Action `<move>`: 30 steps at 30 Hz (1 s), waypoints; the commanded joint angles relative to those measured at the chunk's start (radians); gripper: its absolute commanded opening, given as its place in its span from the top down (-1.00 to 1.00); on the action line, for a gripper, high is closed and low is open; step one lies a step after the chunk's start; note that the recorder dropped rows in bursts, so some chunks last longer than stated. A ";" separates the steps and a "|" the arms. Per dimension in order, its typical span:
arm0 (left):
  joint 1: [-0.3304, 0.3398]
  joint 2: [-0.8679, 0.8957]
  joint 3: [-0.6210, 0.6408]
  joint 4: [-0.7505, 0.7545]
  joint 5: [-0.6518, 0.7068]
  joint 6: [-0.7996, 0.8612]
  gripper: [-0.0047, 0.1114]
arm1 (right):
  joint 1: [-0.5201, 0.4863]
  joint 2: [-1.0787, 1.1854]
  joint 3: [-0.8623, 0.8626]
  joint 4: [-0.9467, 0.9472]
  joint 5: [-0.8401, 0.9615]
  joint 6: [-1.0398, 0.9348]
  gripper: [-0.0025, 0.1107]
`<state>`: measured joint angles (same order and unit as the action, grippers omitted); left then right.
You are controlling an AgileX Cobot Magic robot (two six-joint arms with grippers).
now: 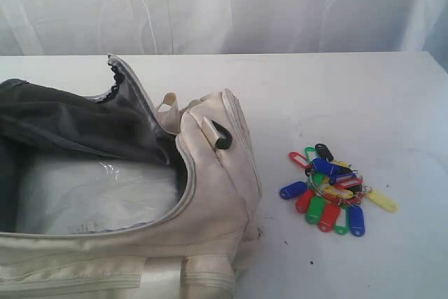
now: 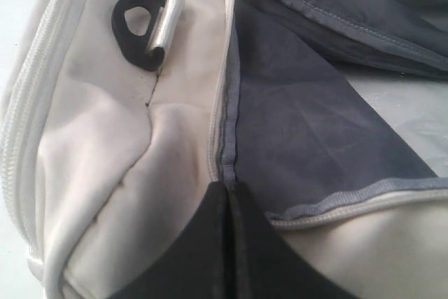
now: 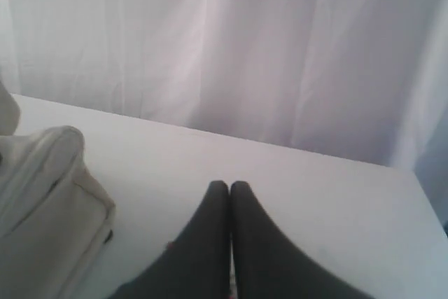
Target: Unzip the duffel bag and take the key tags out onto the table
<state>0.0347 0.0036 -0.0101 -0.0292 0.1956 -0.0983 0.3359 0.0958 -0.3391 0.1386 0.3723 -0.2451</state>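
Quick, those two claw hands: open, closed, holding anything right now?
Left gripper: closed, pinching fabric between its jaws, tips at the open zipper edge of the cream-white fabric duffel bag.
Right gripper: closed, empty, over the plain white table.

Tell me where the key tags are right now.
In the exterior view the key tags lie bunched on the white table, to the right of the unzipped duffel bag, clear of its end.

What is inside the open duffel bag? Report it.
Inside the duffel bag: folded grey lining and a pale floor with what looks like clear film. The key tags lie outside, on the table. Anything under the folded lining is hidden.
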 commanded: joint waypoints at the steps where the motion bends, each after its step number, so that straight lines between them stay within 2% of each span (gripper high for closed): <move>1: -0.009 -0.004 0.010 -0.009 0.028 -0.004 0.92 | -0.124 -0.051 0.104 0.055 -0.025 0.025 0.96; 5: -0.009 -0.004 0.010 -0.009 0.028 -0.004 0.92 | -0.208 -0.086 0.215 0.154 -0.086 0.028 0.96; 11: -0.009 -0.004 0.010 -0.009 0.028 -0.004 0.92 | -0.297 -0.096 0.339 0.179 -0.182 0.028 0.96; 21: -0.009 -0.004 0.010 -0.009 0.028 -0.004 0.92 | -0.308 -0.096 0.339 0.172 -0.172 -0.098 0.96; 30: -0.009 -0.004 0.010 -0.009 0.028 -0.004 0.92 | -0.308 -0.096 0.339 0.174 -0.142 -0.111 0.96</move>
<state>0.0347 0.0036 -0.0101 -0.0292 0.1973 -0.0963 0.0318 0.0053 -0.0057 0.3103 0.2312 -0.3466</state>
